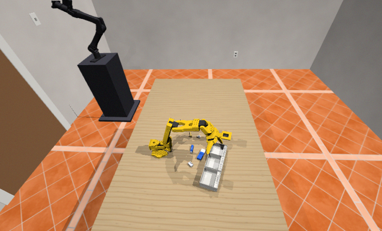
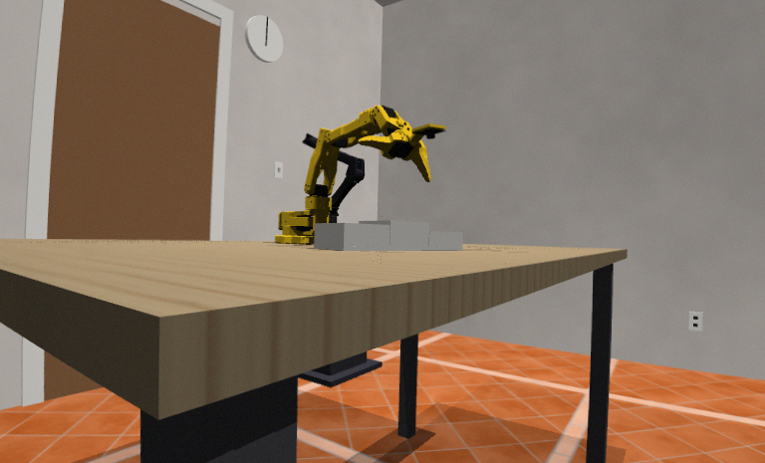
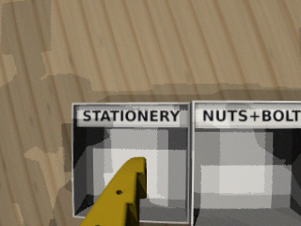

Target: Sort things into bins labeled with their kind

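Three grey bins stand in a row (image 1: 213, 166) on the table. In the wrist view the bin labelled STATIONERY (image 3: 132, 160) and the bin labelled NUTS+BOLTS (image 3: 246, 164) both look empty. My gripper (image 1: 214, 145) is open and empty, high above the STATIONERY bin at the far end of the row; one yellow finger (image 3: 113, 214) shows in the wrist view. A blue cylinder (image 1: 191, 148), a small white and grey piece (image 1: 190, 164) and a small dark and white piece (image 1: 198, 136) lie on the table.
The arm's yellow base (image 1: 159, 147) stands left of the things. A black pedestal with a black arm (image 1: 108, 86) stands on the floor beyond the table's left edge. In the low side view the bins (image 2: 388, 235) hide the small things.
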{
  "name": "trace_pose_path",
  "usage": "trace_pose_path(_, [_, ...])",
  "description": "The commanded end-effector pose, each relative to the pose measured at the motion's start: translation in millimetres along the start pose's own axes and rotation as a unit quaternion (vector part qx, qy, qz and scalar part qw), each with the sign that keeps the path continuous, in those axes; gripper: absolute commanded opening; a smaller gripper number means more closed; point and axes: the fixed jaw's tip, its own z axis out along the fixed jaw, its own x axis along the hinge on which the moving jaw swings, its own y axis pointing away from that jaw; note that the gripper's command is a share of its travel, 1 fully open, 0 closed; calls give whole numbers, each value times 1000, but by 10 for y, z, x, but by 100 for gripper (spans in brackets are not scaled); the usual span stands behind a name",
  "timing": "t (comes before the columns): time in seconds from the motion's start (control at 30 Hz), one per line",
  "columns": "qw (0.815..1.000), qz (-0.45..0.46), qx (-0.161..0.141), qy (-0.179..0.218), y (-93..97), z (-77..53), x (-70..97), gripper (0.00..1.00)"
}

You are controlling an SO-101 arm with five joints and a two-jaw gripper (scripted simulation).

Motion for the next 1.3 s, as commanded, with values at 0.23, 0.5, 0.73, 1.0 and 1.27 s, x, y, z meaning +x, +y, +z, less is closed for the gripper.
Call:
trace_pose_path(0.23, [1000, 12, -19, -17, 173, -68, -90, 100])
trace_pose_path(0.5, [1000, 12, -19, -17, 173, -68, -90, 100])
trace_pose_path(0.73, [1000, 12, -19, -17, 173, -68, -90, 100])
trace_pose_path(1.0, [1000, 12, -16, -4, 169, -9, -61, 100])
trace_pose_path(1.27, [1000, 12, -16, -4, 169, -9, -61, 100])
